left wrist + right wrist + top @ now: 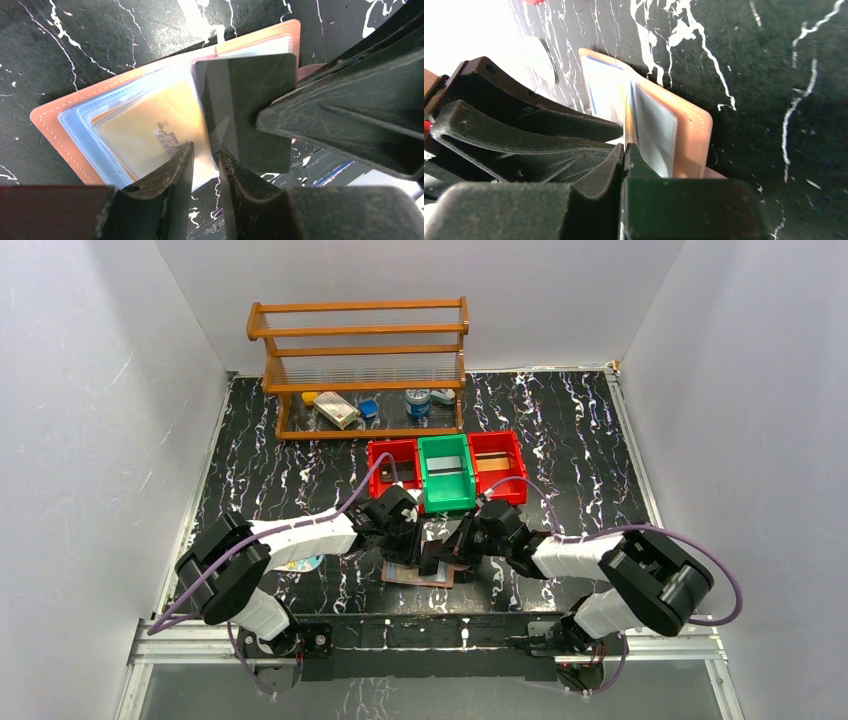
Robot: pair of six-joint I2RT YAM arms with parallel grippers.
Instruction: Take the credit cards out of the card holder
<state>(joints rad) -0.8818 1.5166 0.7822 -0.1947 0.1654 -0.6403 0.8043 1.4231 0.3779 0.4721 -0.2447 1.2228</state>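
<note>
The card holder [415, 576] lies open on the black marbled table between the two arms, its reddish-brown leather [55, 116] framing pale bluish clear pockets. A yellow-orange credit card [145, 125] sits inside a pocket. My right gripper [624, 148] is shut on another credit card [250, 95], which stands lifted over the wallet's right half and looks dark in shadow. In the right wrist view that card shows only as a thin edge [629, 120]. My left gripper [206, 150] is narrowly open, its tips down on the pocket page. In the top view both grippers [405, 532] [462, 543] crowd over the wallet.
A red bin [392, 465], a green bin [446, 472] and a second red bin [497, 462] stand just behind the wallet. A wooden rack [360, 365] with small items fills the back. A pale round disc [300, 563] lies under the left arm.
</note>
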